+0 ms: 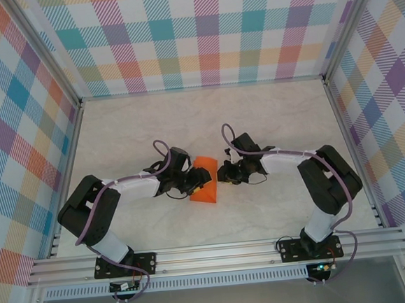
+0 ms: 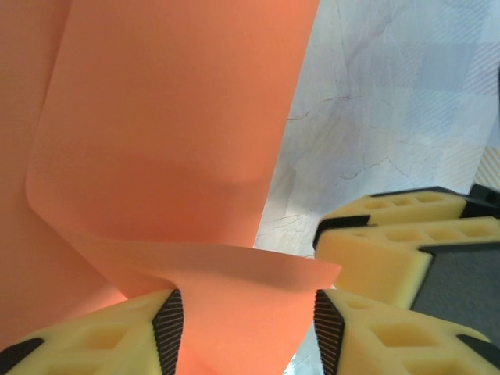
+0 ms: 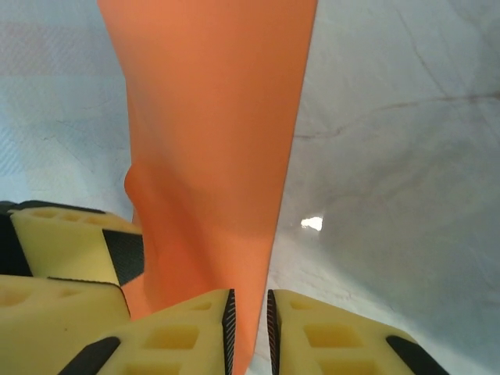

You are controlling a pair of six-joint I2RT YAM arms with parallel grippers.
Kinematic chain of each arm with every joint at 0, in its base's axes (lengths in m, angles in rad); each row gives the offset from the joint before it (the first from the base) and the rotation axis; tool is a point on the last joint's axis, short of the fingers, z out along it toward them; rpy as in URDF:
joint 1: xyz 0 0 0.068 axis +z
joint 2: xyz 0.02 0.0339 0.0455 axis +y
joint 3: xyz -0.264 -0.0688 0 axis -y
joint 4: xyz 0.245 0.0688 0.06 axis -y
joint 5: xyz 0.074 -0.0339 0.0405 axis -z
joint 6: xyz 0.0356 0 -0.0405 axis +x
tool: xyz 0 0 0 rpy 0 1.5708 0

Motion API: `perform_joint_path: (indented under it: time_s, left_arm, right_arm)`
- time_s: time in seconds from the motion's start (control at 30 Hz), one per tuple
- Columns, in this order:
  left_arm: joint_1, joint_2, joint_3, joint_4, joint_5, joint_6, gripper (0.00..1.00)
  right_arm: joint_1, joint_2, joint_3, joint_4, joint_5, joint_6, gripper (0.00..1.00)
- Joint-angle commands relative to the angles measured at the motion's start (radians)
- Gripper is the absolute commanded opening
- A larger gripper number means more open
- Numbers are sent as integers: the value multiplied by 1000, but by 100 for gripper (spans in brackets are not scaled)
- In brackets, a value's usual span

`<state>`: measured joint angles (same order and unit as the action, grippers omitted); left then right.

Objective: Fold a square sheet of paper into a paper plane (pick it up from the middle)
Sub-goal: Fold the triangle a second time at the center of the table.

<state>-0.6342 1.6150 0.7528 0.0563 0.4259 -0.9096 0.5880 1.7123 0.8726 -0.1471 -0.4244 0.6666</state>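
Thin matte bright orange square sheet of paper [image 1: 206, 188] sits mid-table on the white marbled table top [image 1: 277, 117], betw. the two arms, part lifted and curled over, no crisp crease yet. Right gripper [image 3: 249, 320] is slightly open w/ the paper's edge in the slim gap, not yet pinched. Left gripper [image 2: 248, 326] is spread, w/ a loose rolled loop of the sheet betw. its dark ribbed pads [image 2: 168, 324]; can't tell if they bear on it. Step in hand looks like the centre fold. To do it well: close the right gripper firmly on the edge as the anchor, bring the free edge square onto the opp. edge before any squeeze, then flatten the loop slowly from the pinched end outward so the crease runs straight and doesn't skew. Don't pull the arms apart, since thin paper tears or slips. Keep the yellow fingers of each arm off one another; they're v. close. No brand, label or readable writing anywhere; the checked pastel walls [image 1: 200, 32] are pattern only.
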Motion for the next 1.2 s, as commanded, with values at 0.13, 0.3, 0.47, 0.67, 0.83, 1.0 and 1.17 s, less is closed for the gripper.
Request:
perform_joint_path:
  time_s: [0.13, 0.3, 0.47, 0.67, 0.83, 1.0, 1.17]
  left_arm:
    - [-2, 11, 22, 8, -6, -3, 34]
    - [-2, 19, 25, -5, 0, 7, 26]
    - [-2, 30, 28, -20, -4, 15, 25]
    - [-2, 34, 32, -22, 0, 17, 25]
    - [-2, 30, 31, -26, -3, 18, 24]
    - [-2, 25, 30, -30, -4, 18, 24]
    - [-2, 17, 28, -33, -7, 18, 23]
  right_arm:
    - [-4, 24, 20, 36, -29, 9, 19]
    - [-4, -35, -14, 27, 18, 8, 20]
    - [-5, -90, -50, 40, 31, 8, 27]
    - [-4, -93, -67, 89, -38, -8, 37]
    - [-4, -40, -42, 86, -84, -18, 38]
    - [-4, -4, -27, 90, -116, -21, 37]
    - [-4, 17, -18, 101, -143, -24, 34]
